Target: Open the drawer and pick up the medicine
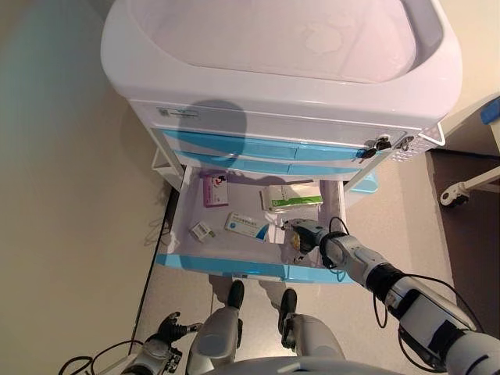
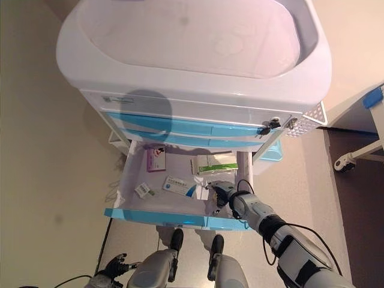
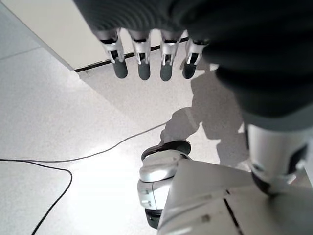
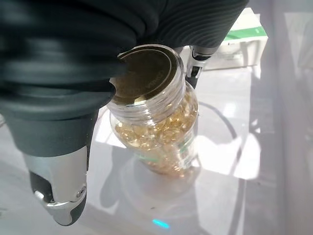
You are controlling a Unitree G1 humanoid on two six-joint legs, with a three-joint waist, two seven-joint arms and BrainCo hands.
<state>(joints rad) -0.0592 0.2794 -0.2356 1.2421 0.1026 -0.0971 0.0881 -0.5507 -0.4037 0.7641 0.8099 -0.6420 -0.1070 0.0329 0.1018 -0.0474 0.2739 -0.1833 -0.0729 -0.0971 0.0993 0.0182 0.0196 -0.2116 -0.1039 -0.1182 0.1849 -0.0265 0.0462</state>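
Observation:
The cart's bottom drawer point(image 1: 234, 267) with a blue front is pulled open. My right hand point(image 1: 306, 234) is inside it at the front right corner, fingers and thumb open round a clear bottle of yellow capsules point(image 4: 161, 132) with a gold cap. The bottle is upright and low in the drawer; I cannot tell whether it touches the drawer floor. Also in the drawer lie a purple box point(image 1: 215, 188), a green-and-white box point(image 1: 291, 197), a blue-and-white box point(image 1: 246, 226) and a small white box point(image 1: 202, 231). My left hand point(image 1: 168, 328) hangs well above the floor, fingers point(image 3: 142, 63) straight, holding nothing.
The white cart point(image 1: 281, 86) has a recessed top and two closed blue drawers point(image 1: 266, 148) above the open one, with keys point(image 1: 383, 144) at their right end. A wheeled frame point(image 1: 469, 187) stands on the floor to the right.

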